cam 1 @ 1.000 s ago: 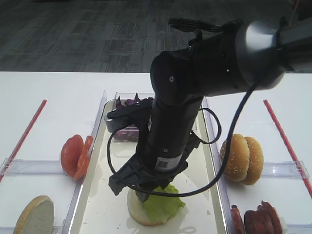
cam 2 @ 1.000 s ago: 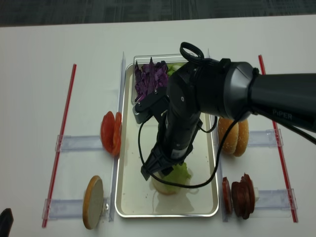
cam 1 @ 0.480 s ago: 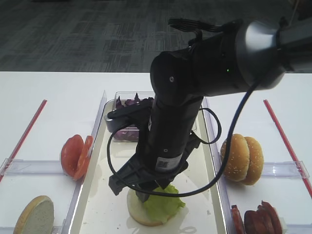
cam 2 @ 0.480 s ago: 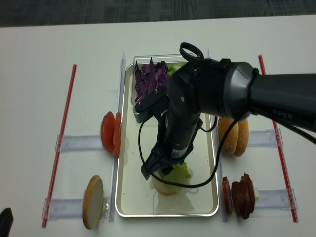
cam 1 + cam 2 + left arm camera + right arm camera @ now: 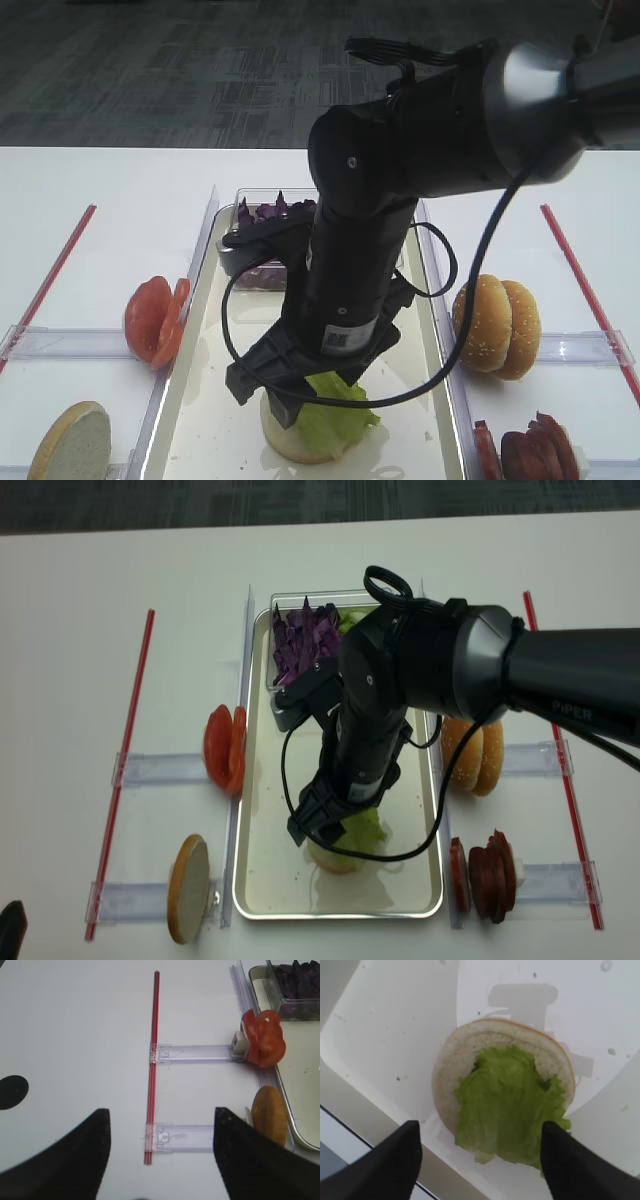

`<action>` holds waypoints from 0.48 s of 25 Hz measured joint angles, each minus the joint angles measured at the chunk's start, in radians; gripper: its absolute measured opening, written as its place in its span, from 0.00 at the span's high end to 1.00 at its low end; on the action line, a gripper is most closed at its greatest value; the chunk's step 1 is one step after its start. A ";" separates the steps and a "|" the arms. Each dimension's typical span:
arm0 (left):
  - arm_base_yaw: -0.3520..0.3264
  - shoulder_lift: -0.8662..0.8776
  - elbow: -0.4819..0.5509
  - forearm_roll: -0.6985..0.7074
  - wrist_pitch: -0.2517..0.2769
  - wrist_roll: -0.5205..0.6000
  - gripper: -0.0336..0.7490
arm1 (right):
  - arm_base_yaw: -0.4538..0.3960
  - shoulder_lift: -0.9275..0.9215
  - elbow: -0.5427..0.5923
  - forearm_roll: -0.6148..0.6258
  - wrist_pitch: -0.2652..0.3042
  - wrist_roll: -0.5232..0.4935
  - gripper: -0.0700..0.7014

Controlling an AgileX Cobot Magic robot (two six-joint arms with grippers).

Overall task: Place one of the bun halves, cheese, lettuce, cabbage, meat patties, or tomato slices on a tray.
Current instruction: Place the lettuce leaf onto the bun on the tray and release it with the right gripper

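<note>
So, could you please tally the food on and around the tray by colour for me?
Green: 2, the lettuce on the bun half and the lettuce beside the cabbage.
Purple: 1, the cabbage.
Red: 2, the tomato slices and the meat patties.
Tan: 3, that bun half, the bun half at lower left, and the buns on the right.
Total: 8.

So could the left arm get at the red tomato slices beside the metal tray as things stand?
Probably yes: the red tomato slices stand on the left of the metal tray, nothing lies between them and the open left gripper, and the right arm works over the tray.
</note>
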 joint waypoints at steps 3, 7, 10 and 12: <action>0.000 0.000 0.000 0.000 0.000 0.000 0.42 | 0.000 0.000 0.000 0.000 0.008 0.000 0.22; 0.000 0.000 0.000 0.000 0.000 0.000 0.42 | 0.000 0.000 0.000 0.000 0.017 0.008 0.22; 0.000 0.000 0.000 0.000 0.000 0.000 0.42 | 0.000 0.000 0.000 0.000 0.021 0.023 0.22; 0.000 0.000 0.000 0.000 0.000 0.000 0.42 | 0.000 0.000 0.000 0.000 0.028 0.032 0.22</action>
